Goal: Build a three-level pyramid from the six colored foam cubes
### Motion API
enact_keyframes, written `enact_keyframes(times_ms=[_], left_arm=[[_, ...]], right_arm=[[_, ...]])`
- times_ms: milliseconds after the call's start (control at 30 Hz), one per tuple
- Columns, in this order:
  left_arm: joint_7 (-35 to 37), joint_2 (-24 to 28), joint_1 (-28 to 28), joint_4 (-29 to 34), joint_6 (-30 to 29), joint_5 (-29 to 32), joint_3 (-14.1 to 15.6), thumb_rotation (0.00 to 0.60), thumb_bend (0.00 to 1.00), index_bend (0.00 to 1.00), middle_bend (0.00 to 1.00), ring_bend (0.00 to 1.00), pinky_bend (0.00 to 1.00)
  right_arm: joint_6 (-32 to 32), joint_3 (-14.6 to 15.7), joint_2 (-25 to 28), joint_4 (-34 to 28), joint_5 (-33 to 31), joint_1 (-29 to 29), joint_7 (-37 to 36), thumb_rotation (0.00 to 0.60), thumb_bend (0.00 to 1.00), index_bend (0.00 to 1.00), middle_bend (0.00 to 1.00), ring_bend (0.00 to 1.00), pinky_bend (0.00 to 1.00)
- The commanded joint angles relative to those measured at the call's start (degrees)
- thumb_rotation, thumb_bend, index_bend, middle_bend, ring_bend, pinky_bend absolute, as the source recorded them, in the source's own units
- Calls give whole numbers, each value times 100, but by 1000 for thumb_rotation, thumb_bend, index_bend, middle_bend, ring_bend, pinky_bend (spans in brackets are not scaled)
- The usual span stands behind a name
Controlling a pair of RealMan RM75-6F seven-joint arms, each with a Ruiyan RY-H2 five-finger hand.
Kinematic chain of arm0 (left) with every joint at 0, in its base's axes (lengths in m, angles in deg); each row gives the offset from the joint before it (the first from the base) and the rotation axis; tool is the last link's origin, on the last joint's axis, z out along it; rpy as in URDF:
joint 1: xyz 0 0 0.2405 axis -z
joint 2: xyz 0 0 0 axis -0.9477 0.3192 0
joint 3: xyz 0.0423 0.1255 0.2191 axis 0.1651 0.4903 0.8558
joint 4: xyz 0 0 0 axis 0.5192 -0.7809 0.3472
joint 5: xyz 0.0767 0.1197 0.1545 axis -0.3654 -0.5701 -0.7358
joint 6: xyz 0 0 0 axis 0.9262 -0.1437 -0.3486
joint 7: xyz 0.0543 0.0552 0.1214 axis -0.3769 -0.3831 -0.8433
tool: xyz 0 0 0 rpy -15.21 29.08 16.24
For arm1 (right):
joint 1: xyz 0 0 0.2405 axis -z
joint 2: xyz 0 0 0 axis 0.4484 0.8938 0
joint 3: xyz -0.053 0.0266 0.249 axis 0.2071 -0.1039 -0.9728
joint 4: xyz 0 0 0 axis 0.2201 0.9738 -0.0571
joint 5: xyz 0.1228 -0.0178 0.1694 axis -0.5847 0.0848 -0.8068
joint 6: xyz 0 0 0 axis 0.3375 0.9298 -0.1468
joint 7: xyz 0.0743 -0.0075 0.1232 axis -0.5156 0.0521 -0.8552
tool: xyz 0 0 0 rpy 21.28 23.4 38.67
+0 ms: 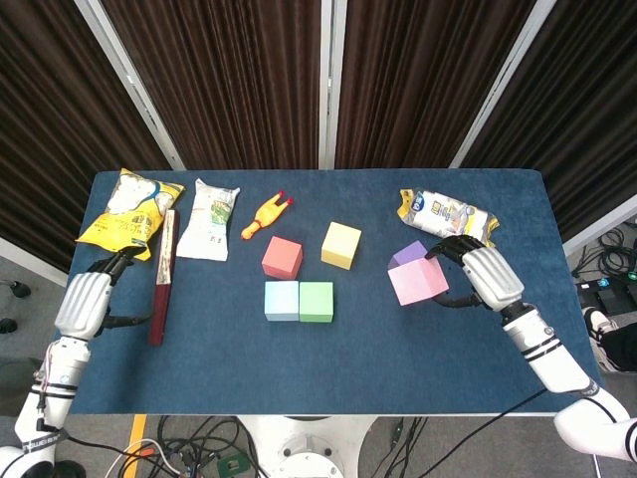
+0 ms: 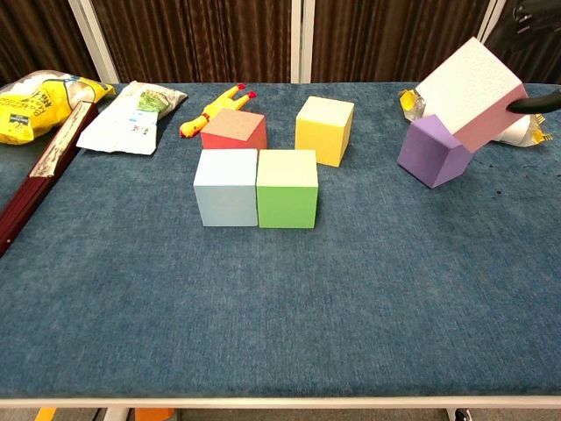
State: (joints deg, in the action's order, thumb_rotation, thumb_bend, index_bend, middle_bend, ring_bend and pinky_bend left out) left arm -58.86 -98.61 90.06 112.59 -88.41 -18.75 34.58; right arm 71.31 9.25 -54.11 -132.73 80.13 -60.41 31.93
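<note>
Dark curtains hang behind the blue table (image 1: 299, 378). A tilted pink cube (image 1: 418, 283) is held above it by the right hand (image 1: 481, 275), just over the purple cube (image 2: 433, 152). Blue cube (image 1: 282, 301) and green cube (image 1: 317, 302) sit touching. The left hand (image 1: 85, 299) rests with nothing held, its fingers loosely spread.

silver-white hands (image 1: 490, 276), seemingly black fingers, black-ringed white forearms (image 1: 542, 344).

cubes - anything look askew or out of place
Yes: the pink cube is tilted in the air, held by the right robot hand over the purple cube, far right of the blue cube and green cube sitting side by side.
</note>
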Motion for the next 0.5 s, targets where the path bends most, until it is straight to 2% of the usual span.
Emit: enact_keyframes(times_ms=[33,200,367,500], left_arm=[[-5,15,-11,19,-10,-11,5,600,73,173,174,251,284],[-1,36,-29,45,-15,-12,11,600,73,172,173,251,285],[12,38,-62,43,-53,-38,25,600,74,173,172,251,285],[47,26,-56,8,-32,-38,22,600,73,172,172,251,284]], right_arm=[[-128,-59,43,-173,46,-121,156,600,237,491,469,208,189],[-888,-126,-23,-380,-217,-496,891,600,237,494,470,207,189],[-1622,-253,-206,-528,-890,-807,1712,600,235,484,470,206,185],[-1865,-368,-434,-612,-1444,-955,2266,600,227,458,470,203,135]])
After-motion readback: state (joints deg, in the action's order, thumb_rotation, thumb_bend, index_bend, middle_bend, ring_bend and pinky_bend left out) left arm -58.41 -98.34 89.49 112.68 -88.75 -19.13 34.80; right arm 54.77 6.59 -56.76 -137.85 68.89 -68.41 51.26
